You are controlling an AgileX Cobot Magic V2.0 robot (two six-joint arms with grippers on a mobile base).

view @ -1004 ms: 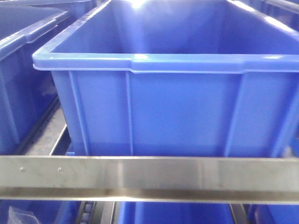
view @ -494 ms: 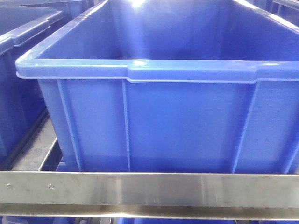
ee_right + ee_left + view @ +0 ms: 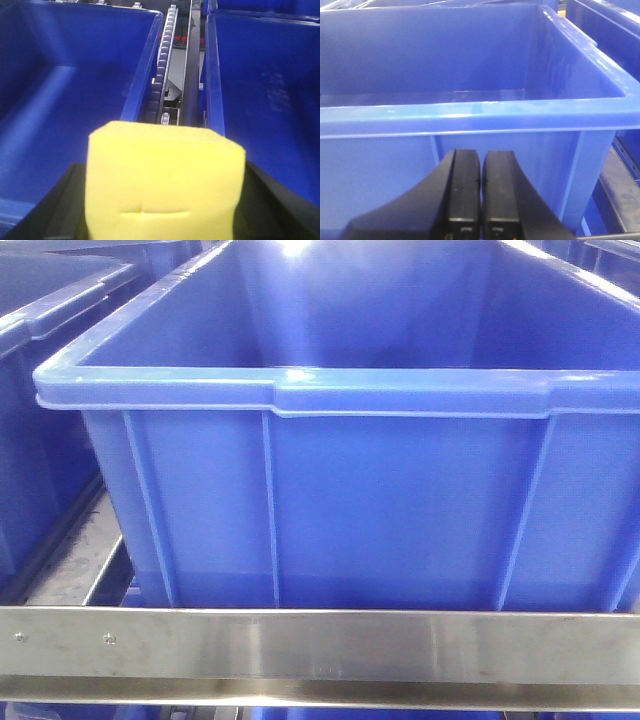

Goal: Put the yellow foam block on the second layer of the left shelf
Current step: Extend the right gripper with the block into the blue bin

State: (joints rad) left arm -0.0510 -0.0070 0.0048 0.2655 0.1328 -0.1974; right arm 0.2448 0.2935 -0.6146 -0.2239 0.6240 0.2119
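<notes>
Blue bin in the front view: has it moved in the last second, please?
No. The blue bin and steel rail stayed in the same place in the view.

- Large blue bin (image 3: 400,510) fills most of the frame, open top, front wall with vertical ribs
- Its thick rim (image 3: 160,375) has a raised section across the middle
- Brushed steel rail (image 3: 320,645) runs full width along the bottom, in front of the bin's base
- Two screws (image 3: 108,639) sit near the rail's left end
- Second blue bin (image 3: 40,300) at left, apart from the first; grey shelf track (image 3: 75,560) shows in the gap
- Bright glare (image 3: 295,248) on the far wall
</notes>
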